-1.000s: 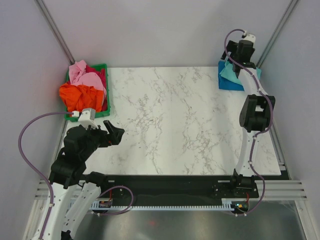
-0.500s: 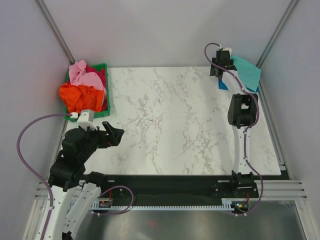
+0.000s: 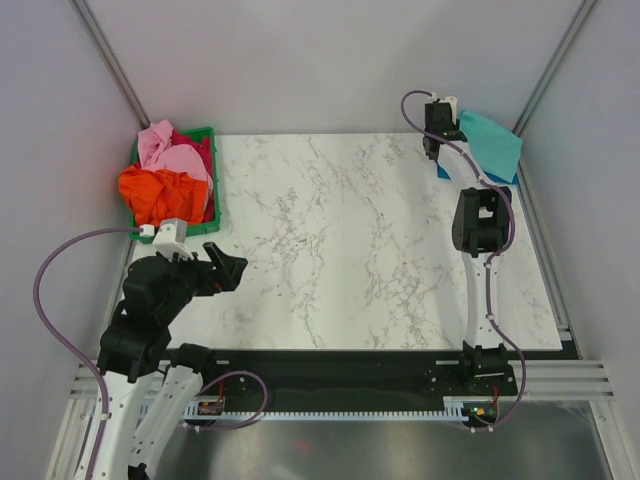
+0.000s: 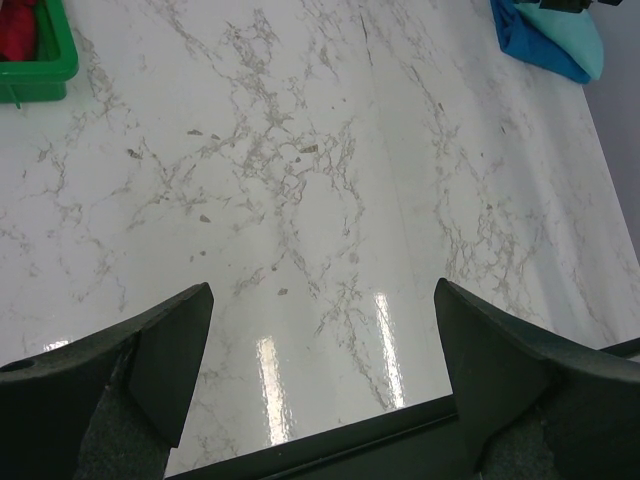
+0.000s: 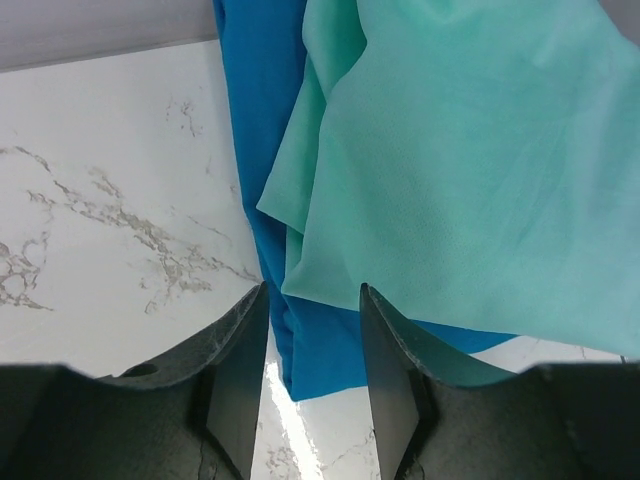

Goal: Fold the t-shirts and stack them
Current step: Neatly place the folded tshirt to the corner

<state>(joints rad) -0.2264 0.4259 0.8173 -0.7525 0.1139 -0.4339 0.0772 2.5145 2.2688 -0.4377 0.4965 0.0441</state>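
Observation:
A mint-teal t-shirt (image 3: 490,140) lies on top of a bright blue t-shirt (image 3: 443,170) at the table's far right corner. My right gripper (image 3: 432,148) hovers at the left edge of that pile. In the right wrist view the mint cloth (image 5: 470,170) overlaps the blue cloth (image 5: 265,100), and the right gripper (image 5: 312,300) stands partly open above the blue edge, pinching nothing. Orange (image 3: 155,192), pink (image 3: 165,150) and red (image 3: 205,150) t-shirts are heaped in the crate. My left gripper (image 3: 232,270) (image 4: 322,300) is wide open and empty over bare marble.
The green plastic crate (image 3: 215,215) stands at the table's far left corner, its corner (image 4: 40,80) showing in the left wrist view. Metal frame posts rise at both back corners. The black base rail runs along the near edge.
The right gripper has swung left off the top of the pile and its jaws have narrowed. The mint shirt now lies uncovered over the blue one. The left arm has not moved.

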